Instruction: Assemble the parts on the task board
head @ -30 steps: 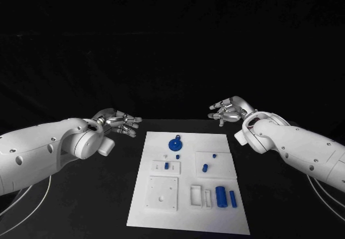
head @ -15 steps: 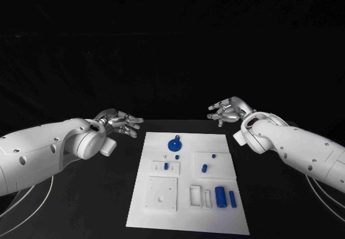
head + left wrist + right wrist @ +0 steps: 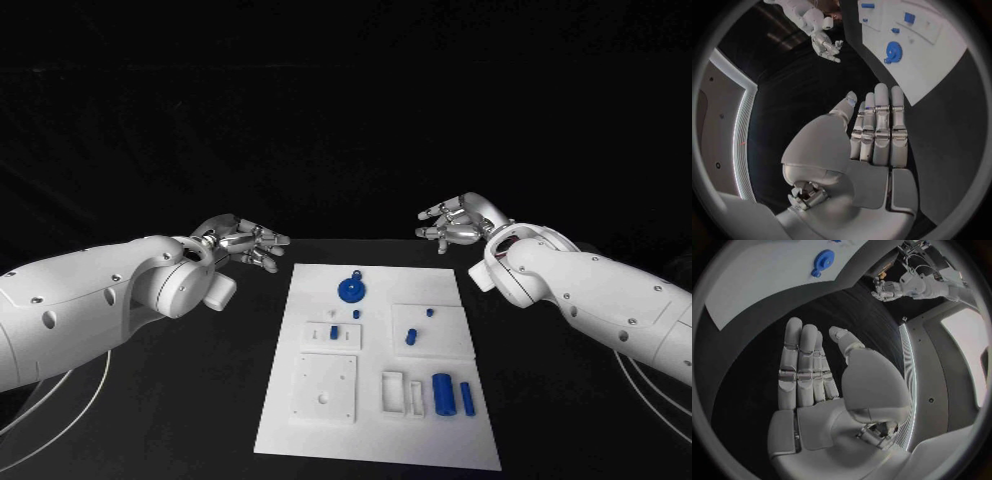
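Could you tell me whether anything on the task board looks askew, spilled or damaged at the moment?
Nothing stands out. The task board lies flat on the table, and the blue parts, including the round one at its far end, sit within its edges. The left hand and right hand are off the board, holding nothing.

Task board (image 3: 378,440), blue parts (image 3: 444,394), apparently empty hands flanking

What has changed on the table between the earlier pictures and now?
The left hand has moved slightly toward the task board, and it holds nothing. The right hand has stayed beyond the board's far right corner, holding nothing. The blue gear and the other blue parts have not moved.
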You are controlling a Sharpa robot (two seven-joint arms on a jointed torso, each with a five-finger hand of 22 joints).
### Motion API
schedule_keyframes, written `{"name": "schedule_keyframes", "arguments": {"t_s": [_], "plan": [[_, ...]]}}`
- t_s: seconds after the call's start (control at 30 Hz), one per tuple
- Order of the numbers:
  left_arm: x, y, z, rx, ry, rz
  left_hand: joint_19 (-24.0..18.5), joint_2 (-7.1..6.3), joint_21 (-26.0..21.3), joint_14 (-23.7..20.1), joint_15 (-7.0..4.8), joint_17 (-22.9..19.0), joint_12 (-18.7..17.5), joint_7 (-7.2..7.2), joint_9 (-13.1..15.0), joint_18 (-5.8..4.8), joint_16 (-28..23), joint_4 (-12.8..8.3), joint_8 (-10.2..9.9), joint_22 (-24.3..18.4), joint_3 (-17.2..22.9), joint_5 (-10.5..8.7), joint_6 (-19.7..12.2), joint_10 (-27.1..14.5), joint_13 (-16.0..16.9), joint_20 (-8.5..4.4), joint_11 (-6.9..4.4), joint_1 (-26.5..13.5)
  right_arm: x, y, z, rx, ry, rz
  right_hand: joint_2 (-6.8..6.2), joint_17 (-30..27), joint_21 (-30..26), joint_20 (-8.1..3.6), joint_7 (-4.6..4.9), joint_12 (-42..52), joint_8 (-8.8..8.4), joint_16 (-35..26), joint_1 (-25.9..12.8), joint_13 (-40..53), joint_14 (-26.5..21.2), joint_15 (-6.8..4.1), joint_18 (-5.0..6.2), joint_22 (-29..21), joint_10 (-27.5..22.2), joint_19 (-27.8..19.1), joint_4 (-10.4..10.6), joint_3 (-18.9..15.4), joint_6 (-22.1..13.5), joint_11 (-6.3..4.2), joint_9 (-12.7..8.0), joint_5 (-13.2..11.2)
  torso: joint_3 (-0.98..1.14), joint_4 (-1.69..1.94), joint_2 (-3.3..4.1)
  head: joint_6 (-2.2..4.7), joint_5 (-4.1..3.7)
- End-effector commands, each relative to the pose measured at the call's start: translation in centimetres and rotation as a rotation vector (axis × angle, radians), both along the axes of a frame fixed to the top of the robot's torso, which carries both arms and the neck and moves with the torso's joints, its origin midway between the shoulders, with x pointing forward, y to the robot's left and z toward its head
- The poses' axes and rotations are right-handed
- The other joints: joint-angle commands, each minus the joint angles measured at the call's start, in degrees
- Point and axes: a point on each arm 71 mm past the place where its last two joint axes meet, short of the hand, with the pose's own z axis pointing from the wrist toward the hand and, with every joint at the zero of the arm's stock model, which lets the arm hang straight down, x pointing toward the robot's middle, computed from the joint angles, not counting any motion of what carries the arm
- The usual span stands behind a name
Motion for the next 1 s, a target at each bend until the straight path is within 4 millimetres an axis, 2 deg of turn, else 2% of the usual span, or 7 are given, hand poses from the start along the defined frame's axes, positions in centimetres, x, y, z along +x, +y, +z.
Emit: {"name": "schedule_keyframes", "arguments": {"t_s": [0.03,0.2,0.4,0.63,0.77,0.83,1.0], "plan": [[0.0,-0.4,0.1,-0.010,-0.006,-0.026,-0.01,-0.13,0.80,0.50,-0.37,0.42,0.32,-0.20,-0.05,-0.01,1.04,0.26,0.02,0.66,-0.47,0.16,0.34,1.12,0.01,-0.45,-0.20,-0.29,0.0,0.2,0.0,0.001,0.001,0.022,0.40,0.10,0.48,-0.12,0.25,-0.31,-0.10,0.19,-0.19,-0.06,0.15,0.07,-0.45,0.12,0.46,0.31,-0.40,0.15,0.27,0.08,0.02,-0.25,-0.03,0.00,-0.03,-0.04,0.07],[0.1,-0.6,0.1,-0.001,0.003,-0.030,-0.27,-0.07,1.81,-0.24,-0.68,1.59,0.47,-0.27,-0.09,-0.33,3.93,1.00,0.01,2.54,-1.26,0.14,0.34,2.01,0.05,-0.89,-0.46,-0.24,0.0,0.2,0.0,0.000,0.001,0.023,0.43,0.18,0.61,-0.15,0.23,-0.28,-0.09,0.30,-0.22,-0.05,0.21,0.04,-0.44,0.23,0.51,0.36,-0.47,0.21,0.32,0.05,0.02,-0.26,-0.03,0.03,-0.02,-0.08,0.11],[0.3,-0.8,-0.1,0.015,0.019,-0.036,0.99,-0.14,3.85,0.96,-1.74,3.71,2.15,-0.50,-0.13,-0.44,8.81,1.47,0.02,4.68,-1.97,0.12,0.36,4.41,0.14,-1.85,-1.37,-0.45,-0.1,0.2,0.0,-0.001,0.004,0.026,0.47,0.75,1.08,-0.23,0.20,-0.14,-0.12,0.86,-0.42,0.05,0.27,-0.04,-0.43,0.75,0.59,0.39,-0.67,0.36,0.43,-0.01,0.01,-0.28,0.00,0.02,0.01,0.01,0.14],[0.4,-1.5,-0.3,0.044,0.039,-0.065,1.46,-0.12,8.64,0.98,-3.07,7.18,5.25,-0.84,-0.16,-0.53,17.58,2.35,0.01,10.47,-3.39,0.06,0.48,6.62,0.25,-3.25,-2.43,-0.57,-0.1,0.4,-0.2,-0.003,0.018,0.045,0.56,1.35,1.64,-0.35,0.15,0.17,-0.09,1.39,-0.54,0.33,0.45,-0.16,-0.44,1.45,0.70,0.41,-0.87,0.46,0.58,-0.10,0.02,-0.34,0.08,-0.01,0.01,0.07,0.21],[0.0,-2.1,-0.8,0.074,0.054,-0.104,1.46,-0.19,11.49,1.04,-3.70,8.54,7.91,-1.04,-0.17,-0.38,21.97,2.39,-0.01,14.10,-4.09,0.06,0.59,7.74,0.89,-3.87,-3.10,-0.32,-0.4,0.7,-0.7,-0.010,0.040,0.071,0.76,3.13,3.37,-0.89,-0.25,2.92,-0.12,3.32,-0.77,3.09,1.81,-0.73,-0.41,3.23,1.07,1.47,-1.35,0.59,2.16,-0.58,0.02,-0.54,0.08,-0.03,0.00,0.10,0.18],[-0.2,-2.4,-1.0,0.084,0.060,-0.118,0.98,-0.14,12.36,0.52,-3.82,8.74,9.10,-1.08,-0.19,-0.42,23.17,2.39,-0.01,15.50,-4.38,0.03,0.60,7.48,1.27,-3.99,-3.07,-0.30,-0.6,0.8,-0.9,-0.017,0.047,0.081,1.03,4.19,4.09,-1.06,-0.52,4.43,-0.49,4.07,-1.07,5.12,1.69,-0.91,-0.49,4.22,0.29,1.39,-1.53,0.74,3.72,-0.69,0.11,-0.58,0.04,-0.03,0.03,0.09,0.19],[-0.6,-2.6,-1.3,0.096,0.063,-0.134,0.09,0.04,12.76,-0.05,-3.71,8.25,9.85,-1.01,-0.18,-0.30,23.73,2.36,-0.01,16.89,-4.59,0.01,0.57,6.73,1.25,-3.87,-2.98,-0.12,-0.9,0.9,-1.5,-0.030,0.061,0.095,1.28,5.69,5.22,-1.05,-0.65,5.30,-0.08,4.75,-1.43,7.99,1.62,-0.88,-0.35,6.34,-0.12,0.73,-2.24,1.10,3.82,-0.86,0.20,-0.89,0.07,-0.06,-0.04,0.11,0.05]]}}
